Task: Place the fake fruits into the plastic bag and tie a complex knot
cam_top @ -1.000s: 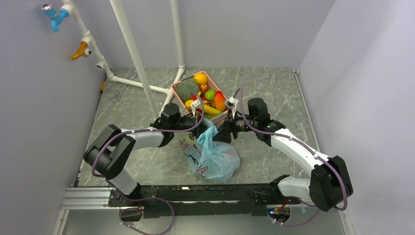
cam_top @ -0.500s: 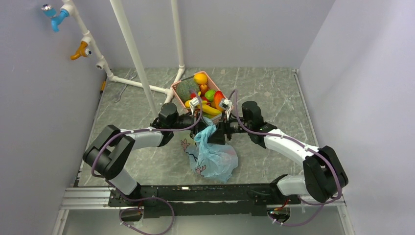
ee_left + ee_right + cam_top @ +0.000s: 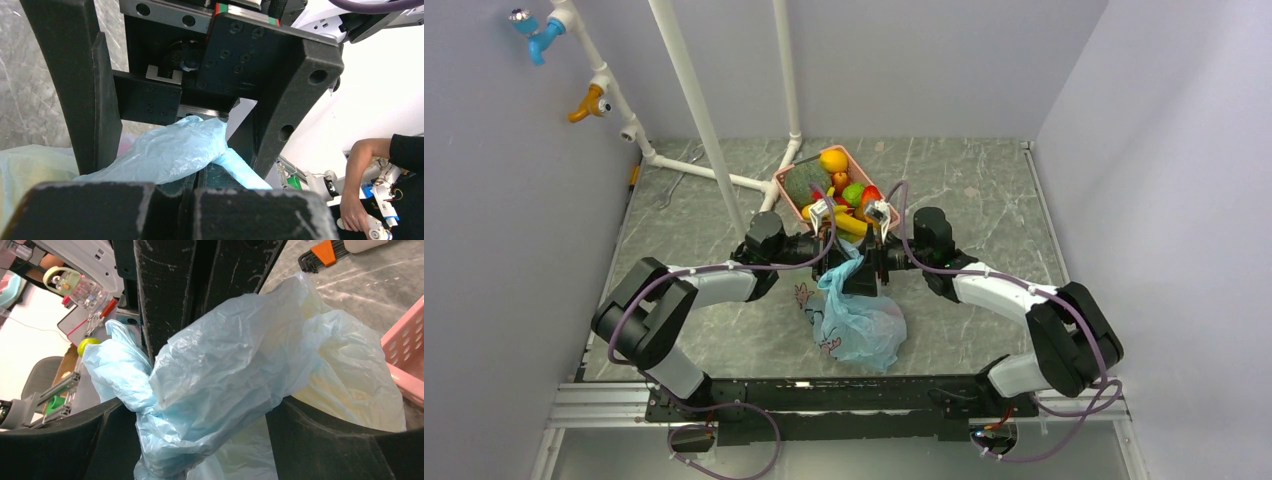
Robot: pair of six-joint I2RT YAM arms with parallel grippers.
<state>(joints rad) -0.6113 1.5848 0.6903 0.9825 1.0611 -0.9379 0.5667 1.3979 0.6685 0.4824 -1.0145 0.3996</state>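
The light-blue plastic bag (image 3: pixel 856 322) sits on the floor mat below both grippers, its top pulled up into a bunch. My left gripper (image 3: pixel 838 254) is shut on a bag handle (image 3: pixel 175 150), which drapes over its closed fingers (image 3: pixel 100 210). My right gripper (image 3: pixel 865 268) faces it with jaws wide open around the bunched handles (image 3: pixel 210 385); a twisted lump of plastic sits low between them. Something yellowish shows through the bag wall (image 3: pixel 350 385). Several fake fruits lie in the pink basket (image 3: pixel 856 157): an orange (image 3: pixel 833 160), a dark green melon (image 3: pixel 802 185), bananas (image 3: pixel 852 224).
White pipes (image 3: pixel 694 110) stand at the back left, just left of the basket. The basket's pink wall (image 3: pixel 406 357) is close on the right in the right wrist view. An orange-handled tool (image 3: pixel 320 254) lies on the marbled mat.
The right arm has moved left and its gripper has closed in on the left gripper over the bag. The bag's top has bunched tighter and its body has shifted slightly left.
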